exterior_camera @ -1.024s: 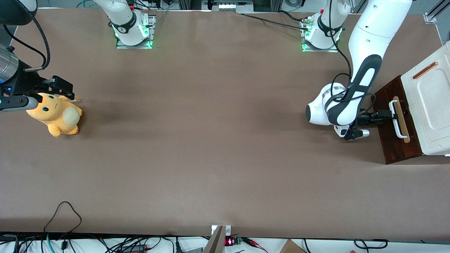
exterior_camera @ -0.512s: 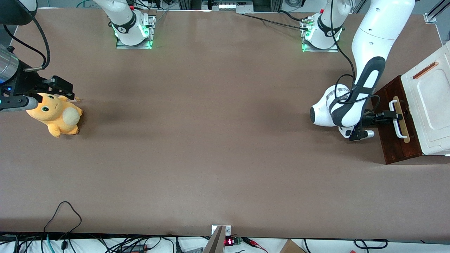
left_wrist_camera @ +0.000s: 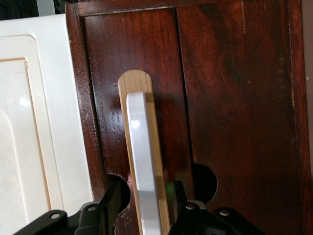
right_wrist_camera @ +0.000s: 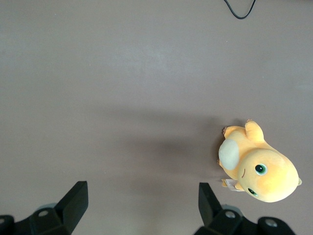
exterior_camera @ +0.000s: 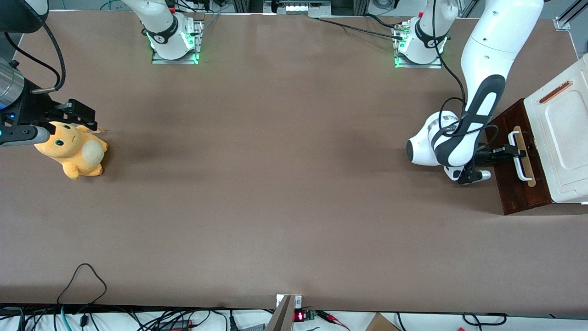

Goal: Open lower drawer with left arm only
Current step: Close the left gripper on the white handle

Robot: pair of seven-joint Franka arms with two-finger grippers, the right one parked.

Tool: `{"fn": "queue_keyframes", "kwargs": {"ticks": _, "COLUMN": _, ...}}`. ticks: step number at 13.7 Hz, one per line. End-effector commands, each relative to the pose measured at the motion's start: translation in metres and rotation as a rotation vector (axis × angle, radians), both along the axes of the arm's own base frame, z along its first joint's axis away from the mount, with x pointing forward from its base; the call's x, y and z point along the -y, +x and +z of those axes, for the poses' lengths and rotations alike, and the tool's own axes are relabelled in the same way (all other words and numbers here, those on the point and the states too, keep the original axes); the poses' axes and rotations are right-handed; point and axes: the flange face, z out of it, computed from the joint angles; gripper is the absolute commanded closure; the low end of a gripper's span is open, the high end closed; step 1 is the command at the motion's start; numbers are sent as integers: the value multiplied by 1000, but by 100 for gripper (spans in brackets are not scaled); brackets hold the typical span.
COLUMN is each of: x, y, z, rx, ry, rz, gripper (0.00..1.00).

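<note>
Jaws now astride white loop handle, drawer not yet pulled.
Left arm (exterior_camera: pixel 477 82) has moved in over last sec; jaws (left_wrist_camera: pixel 142 215) part-open, one finger each side of handle (left_wrist_camera: pixel 144 161), no squeeze seen. Lower drawer (exterior_camera: pixel 514 184) front looks shut; closing then pulling seems next. No readable writing or labels.

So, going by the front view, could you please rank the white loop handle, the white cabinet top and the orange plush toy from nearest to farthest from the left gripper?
From the left gripper:
1. White loop handle, on the lower drawer, right at the fingertips.
2. White cabinet top, just above the drawer front.
3. Orange plush toy, at the parked arm's end of the table.
</note>
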Motion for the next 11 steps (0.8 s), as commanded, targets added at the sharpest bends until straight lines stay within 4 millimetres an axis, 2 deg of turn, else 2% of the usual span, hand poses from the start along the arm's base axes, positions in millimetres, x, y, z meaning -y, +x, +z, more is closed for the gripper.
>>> {"fn": "queue_keyframes", "kwargs": {"ticks": 1, "x": -9, "y": 6, "z": -3, "rx": 8, "ry": 18, "rz": -6, "gripper": 49}}
{"fn": "queue_keyframes", "kwargs": {"ticks": 7, "x": -9, "y": 6, "z": -3, "rx": 7, "ry": 20, "rz": -13, "gripper": 58}}
{"fn": "queue_keyframes", "kwargs": {"ticks": 8, "x": -9, "y": 6, "z": -4, "rx": 6, "ry": 21, "rz": -13, "gripper": 65}}
{"fn": "queue_keyframes", "kwargs": {"ticks": 11, "x": -10, "y": 5, "z": -5, "rx": 3, "ry": 22, "rz": -14, "gripper": 65}}
